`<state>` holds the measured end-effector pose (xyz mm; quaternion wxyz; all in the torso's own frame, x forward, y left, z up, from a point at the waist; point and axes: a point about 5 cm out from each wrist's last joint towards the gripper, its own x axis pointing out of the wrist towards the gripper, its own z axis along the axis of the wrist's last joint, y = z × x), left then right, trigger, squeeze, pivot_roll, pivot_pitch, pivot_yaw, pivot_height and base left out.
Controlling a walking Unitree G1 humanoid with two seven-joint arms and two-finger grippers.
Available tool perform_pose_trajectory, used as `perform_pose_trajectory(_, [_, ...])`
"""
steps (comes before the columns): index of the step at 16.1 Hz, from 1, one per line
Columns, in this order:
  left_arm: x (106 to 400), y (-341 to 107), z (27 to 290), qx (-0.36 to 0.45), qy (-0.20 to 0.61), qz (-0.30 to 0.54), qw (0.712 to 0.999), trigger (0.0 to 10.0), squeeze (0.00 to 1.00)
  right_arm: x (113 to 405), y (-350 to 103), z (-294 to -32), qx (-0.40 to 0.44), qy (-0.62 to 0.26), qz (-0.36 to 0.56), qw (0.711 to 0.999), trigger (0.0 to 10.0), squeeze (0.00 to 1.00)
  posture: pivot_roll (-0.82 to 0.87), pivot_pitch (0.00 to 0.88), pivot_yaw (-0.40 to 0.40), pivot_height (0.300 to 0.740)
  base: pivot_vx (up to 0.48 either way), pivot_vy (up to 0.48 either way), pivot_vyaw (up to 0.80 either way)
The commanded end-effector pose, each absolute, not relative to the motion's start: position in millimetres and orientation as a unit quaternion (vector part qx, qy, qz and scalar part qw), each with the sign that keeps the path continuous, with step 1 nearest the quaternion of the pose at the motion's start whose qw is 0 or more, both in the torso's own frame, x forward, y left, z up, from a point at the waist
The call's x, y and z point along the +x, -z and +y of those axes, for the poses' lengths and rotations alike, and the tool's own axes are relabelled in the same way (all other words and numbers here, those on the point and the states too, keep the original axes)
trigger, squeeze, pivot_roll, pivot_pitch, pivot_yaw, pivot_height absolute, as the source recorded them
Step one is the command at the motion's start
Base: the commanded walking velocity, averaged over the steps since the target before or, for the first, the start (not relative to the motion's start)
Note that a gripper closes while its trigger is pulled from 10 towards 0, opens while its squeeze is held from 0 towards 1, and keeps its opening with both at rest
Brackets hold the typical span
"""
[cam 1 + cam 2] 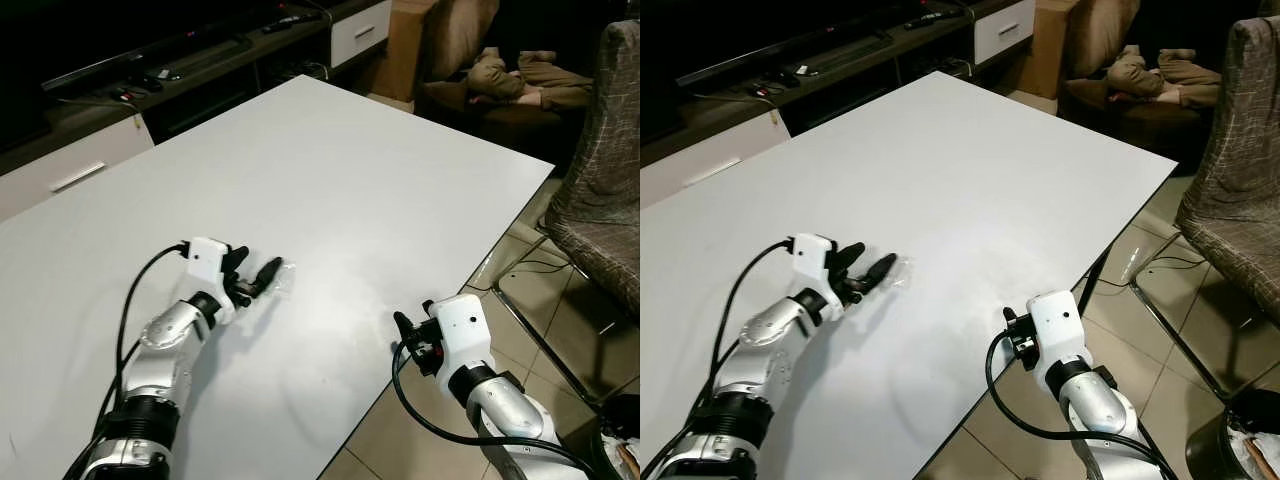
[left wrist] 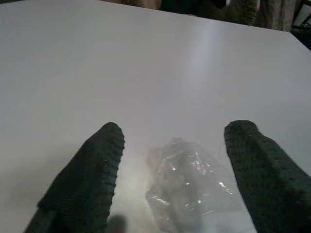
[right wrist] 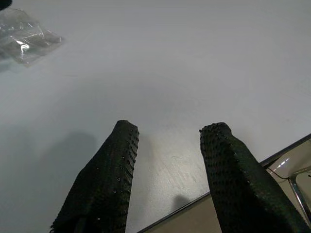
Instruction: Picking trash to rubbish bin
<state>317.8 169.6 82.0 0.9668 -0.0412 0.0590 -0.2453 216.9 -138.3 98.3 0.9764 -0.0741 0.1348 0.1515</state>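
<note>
A crumpled clear wrapper (image 2: 187, 187) is straddled, ungrasped, by the spread left gripper (image 2: 177, 174) on the white table (image 1: 380, 170); the right gripper (image 3: 170, 160) is held released at the table's edge

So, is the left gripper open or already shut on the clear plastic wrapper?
Open. The left gripper has its two black fingers apart, with the crumpled clear plastic wrapper lying between them on the white table.

This was a home's living and dining room. A large white table (image 1: 330, 170) stood on a tiled floor (image 1: 545, 310), with a fabric-covered dining chair (image 1: 605, 160) beside it. Along the wall ran a low media cabinet (image 1: 200, 60) with white drawers and dark electronics on top, and a brown armchair (image 1: 480, 50) sat in the far corner.
</note>
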Motion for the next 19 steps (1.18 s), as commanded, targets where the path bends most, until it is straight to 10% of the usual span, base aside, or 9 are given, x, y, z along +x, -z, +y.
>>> perform_pose_trajectory(1, [322, -84, 166, -0.034, 0.254, 0.058, 0.965, 10.0, 1.0, 215, -98, -138, -0.075, -0.15, 0.134, 0.977, 10.0, 0.0, -0.1, 0.018, 0.099, 0.74, 0.0, 0.0, 0.0])
perform_pose_trajectory(8, [331, -72, 159, 0.025, 0.234, 0.096, 0.967, 10.0, 1.0, 215, -98, -139, -0.08, -0.151, 0.135, 0.976, 10.0, 0.0, -0.1, 0.025, 0.095, 0.74, 0.0, 0.0, 0.0])
perform_pose_trajectory(9, [331, -66, 161, 0.037, 0.218, 0.111, 0.969, 10.0, 0.0, 215, -98, -138, -0.08, -0.152, 0.136, 0.976, 10.0, 0.0, -0.1, 0.026, 0.096, 0.74, 0.0, 0.0, 0.0])
perform_pose_trajectory(15, [330, -57, 153, -0.002, 0.207, 0.12, 0.971, 9.5, 0.0, 216, -98, -138, -0.084, -0.153, 0.134, 0.976, 10.0, 0.0, -0.1, 0.027, 0.097, 0.74, 0.0, 0.0, 0.0])
perform_pose_trajectory(17, [331, -56, 155, -0.017, 0.202, 0.121, 0.972, 0.0, 0.0, 216, -98, -138, -0.086, -0.152, 0.134, 0.975, 10.0, 0.0, -0.1, 0.028, 0.098, 0.74, 0.0, 0.0, 0.0])
perform_pose_trajectory(19, [329, -54, 156, -0.018, 0.208, 0.125, 0.97, 0.0, 0.0, 216, -97, -138, -0.088, -0.153, 0.133, 0.975, 10.0, 0.0, -0.1, 0.028, 0.098, 0.74, 0.0, 0.0, 0.0])
